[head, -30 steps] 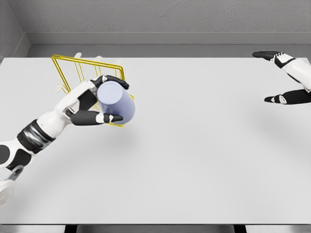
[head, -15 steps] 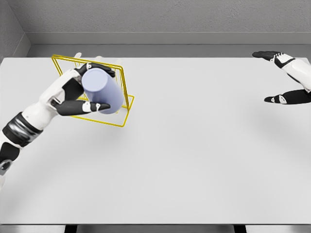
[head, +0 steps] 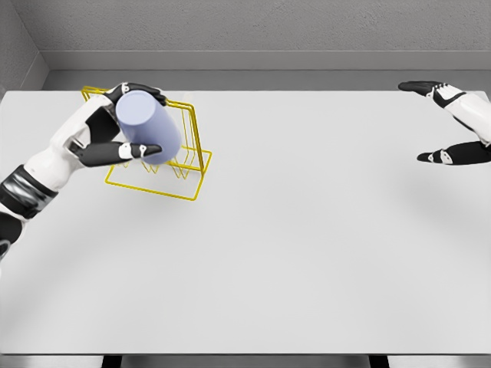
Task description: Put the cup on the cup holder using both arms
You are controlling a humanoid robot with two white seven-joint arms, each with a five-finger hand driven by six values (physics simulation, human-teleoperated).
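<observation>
We're in a bare simulated test cell: a plain white table point(head: 307, 253) fills the view, with flat grey walls point(head: 268, 27) at twelve o'clock.

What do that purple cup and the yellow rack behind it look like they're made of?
The cup looks like matte plastic or glazed ceramic: an even lavender colour with soft shading and no sharp glints. It is a simulator render, so that stays open. The rack looks like thin metal wire with a yellow coating: slender straight rods joined into an open frame.
</observation>
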